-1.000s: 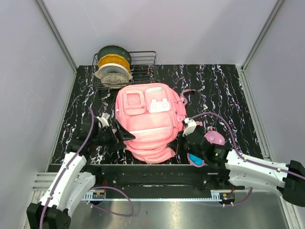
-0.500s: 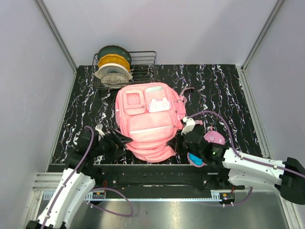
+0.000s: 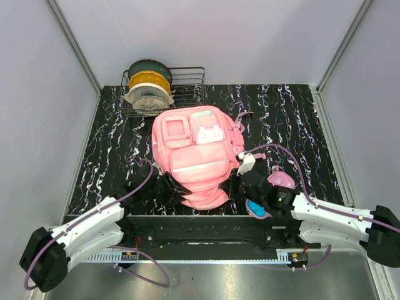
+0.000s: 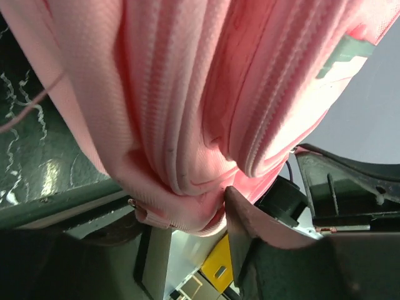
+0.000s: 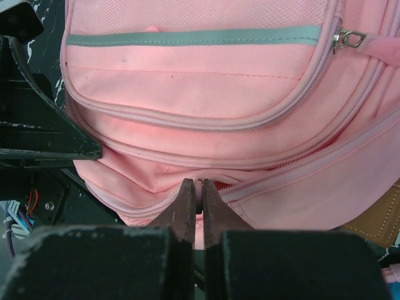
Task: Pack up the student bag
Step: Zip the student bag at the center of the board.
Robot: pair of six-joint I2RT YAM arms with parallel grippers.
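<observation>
The right gripper (image 5: pixel 195 185) is pinched closed, its tips against the backpack (image 3: pixel 197 150) at its 5 o'clock corner. The left gripper (image 3: pixel 177 190) straddles bunched fabric at 7 o'clock; whether it clamps, I cannot tell. The backpack lies flat in the middle of the table (image 3: pixel 294 119).

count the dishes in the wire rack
3, in the wire rack behind the bag: dark green dish farthest back, yellow dish in the middle, white dish nearest the bag. Others could be hidden behind them.
</observation>
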